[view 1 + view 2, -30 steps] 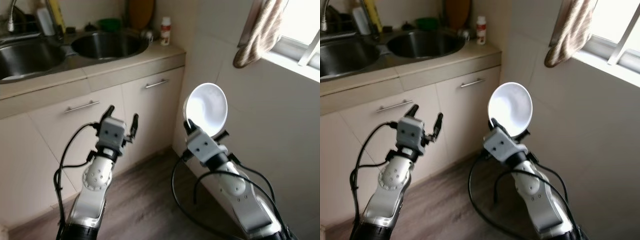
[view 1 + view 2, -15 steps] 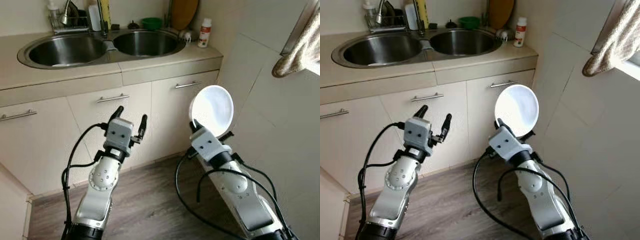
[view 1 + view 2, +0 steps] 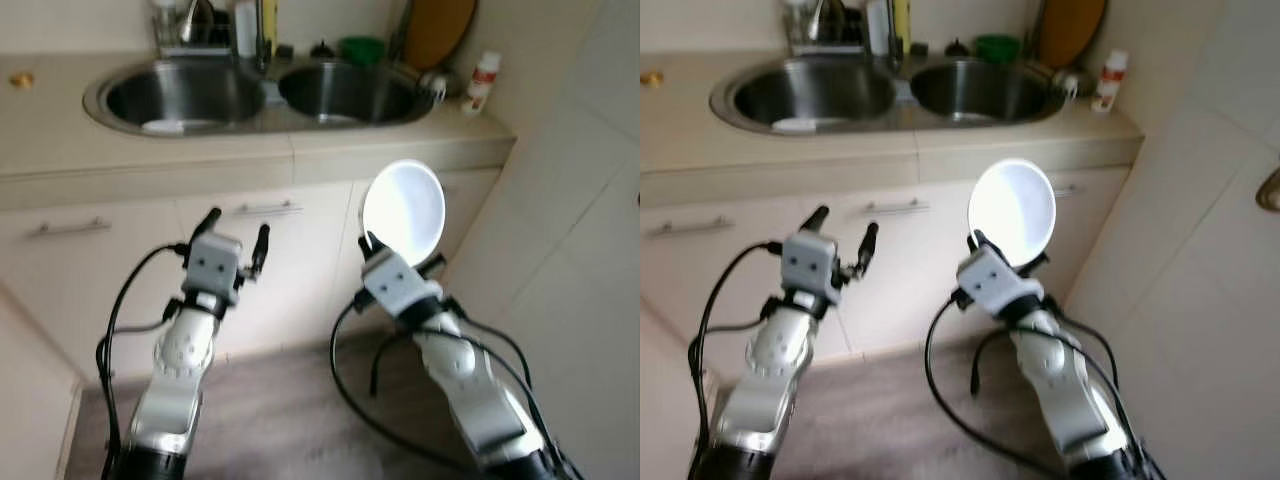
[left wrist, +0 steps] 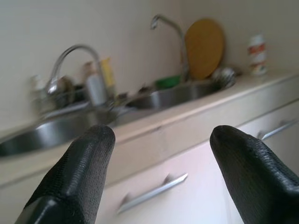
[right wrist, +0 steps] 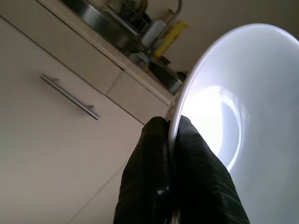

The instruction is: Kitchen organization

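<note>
Presently the right claw is pinched tight on the lower rim of one white bowl, which is held upright on edge in the air in front of the cabinet doors, below the counter lip. The left claw is raised beside it, well apart, fingers spread wide with nothing between them.

Count on the counter: two steel sink basins side by side, two taps (both seen from the left wrist), one green bowl, one round wooden board leaning on the back wall, one small white bottle with a red band near the right-hand end of the counter.

Three bar handles run along the cabinet fronts. Bare floor lies under both arms; a tiled wall closes the right side, near the right arm.
</note>
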